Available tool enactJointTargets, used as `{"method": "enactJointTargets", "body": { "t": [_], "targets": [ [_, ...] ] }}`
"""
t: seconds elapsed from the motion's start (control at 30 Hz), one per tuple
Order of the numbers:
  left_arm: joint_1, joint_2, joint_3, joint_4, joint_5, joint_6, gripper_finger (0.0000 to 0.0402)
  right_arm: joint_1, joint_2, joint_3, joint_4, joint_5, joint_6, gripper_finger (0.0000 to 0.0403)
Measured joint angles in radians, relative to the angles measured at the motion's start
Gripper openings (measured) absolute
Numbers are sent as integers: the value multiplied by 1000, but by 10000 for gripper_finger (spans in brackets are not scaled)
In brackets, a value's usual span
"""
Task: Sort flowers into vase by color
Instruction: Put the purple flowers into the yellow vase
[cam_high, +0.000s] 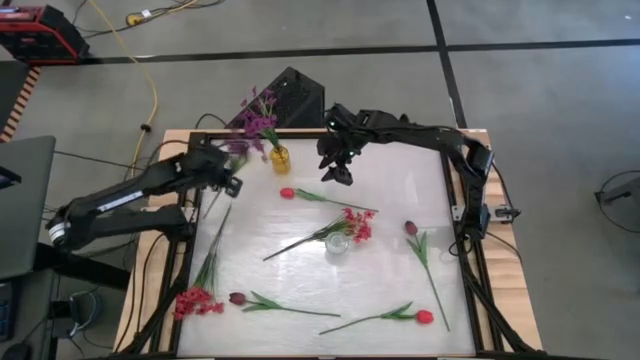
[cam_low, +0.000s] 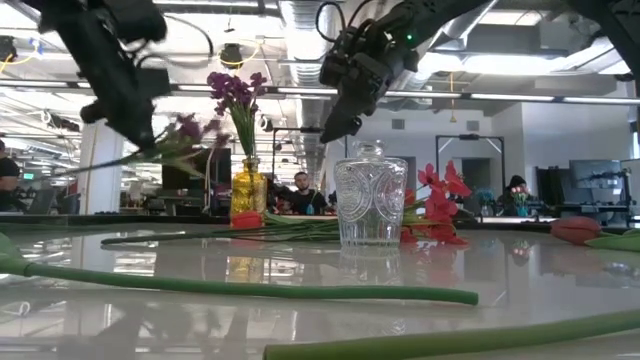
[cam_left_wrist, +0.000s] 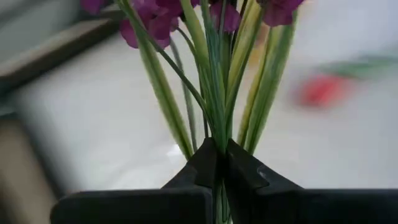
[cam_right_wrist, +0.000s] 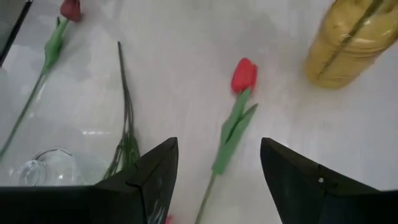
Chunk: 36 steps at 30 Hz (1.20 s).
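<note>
My left gripper (cam_high: 228, 168) is shut on a purple spray (cam_high: 240, 147) by the table's far left corner, close to the yellow vase (cam_high: 281, 158). That vase stands upright and holds more purple flowers (cam_high: 259, 112). My right gripper (cam_high: 337, 168) hangs open in the air over the far middle of the table, above a red tulip (cam_right_wrist: 244, 74) lying flat. A clear glass vase (cam_high: 338, 243) stands at the centre with a red cluster (cam_high: 357, 225) lying beside it. Maroon tulips (cam_high: 412, 230) (cam_high: 238, 298), another red tulip (cam_high: 423, 316) and a red cluster (cam_high: 197, 301) lie on the table. My left gripper pinches the purple spray's bundle of green stems (cam_left_wrist: 214, 127) between its two fingers (cam_left_wrist: 249, 171), below the blossoms. In the low view the spray (cam_low: 180, 135) is lifted clear of the table and lies tilted, near level, with its blossoms toward the yellow vase (cam_low: 248, 190).
A white tabletop in a dark frame (cam_high: 450, 200) on a wooden base. A black box (cam_high: 290, 95) sits past the far edge. In the low view people sit in the room beyond the table. A maroon tulip and a red tulip lie between the glass vase and the near edge.
</note>
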<state>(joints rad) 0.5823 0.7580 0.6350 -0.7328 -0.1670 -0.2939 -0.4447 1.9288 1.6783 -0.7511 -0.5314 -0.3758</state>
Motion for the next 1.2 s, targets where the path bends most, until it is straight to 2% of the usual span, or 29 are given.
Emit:
{"method": "enactJointTargets", "body": {
  "t": [0.1,0.17,0.3,0.43,0.53,0.63,0.77,0.97,1.07,1.2],
  "targets": [
    [-20,-64,0,5,248,55,1,19,-4,0,0,2,6,255],
    [-51,-80,0,7,360,86,0,27,-4,0,9,2,-4,255],
    [-120,-85,0,48,467,164,0,25,-4,0,64,3,-7,255],
    [-202,-85,0,218,525,242,0,25,-8,0,102,4,-14,255],
    [-250,-87,-2,425,530,349,0,26,-16,1,106,-2,-39,255],
    [-273,-56,-11,684,483,412,0,20,-19,1,136,-44,-51,255],
    [-252,-31,-14,878,420,486,0,11,-13,1,246,-87,-52,255],
    [-196,17,-14,1048,439,461,0,17,-12,-54,617,-265,35,255],
    [-191,70,-14,1110,443,431,0,43,-12,-84,795,-275,114,255],
    [-190,126,-14,1139,443,424,0,79,-12,-90,863,-274,135,255]
  ]
}}
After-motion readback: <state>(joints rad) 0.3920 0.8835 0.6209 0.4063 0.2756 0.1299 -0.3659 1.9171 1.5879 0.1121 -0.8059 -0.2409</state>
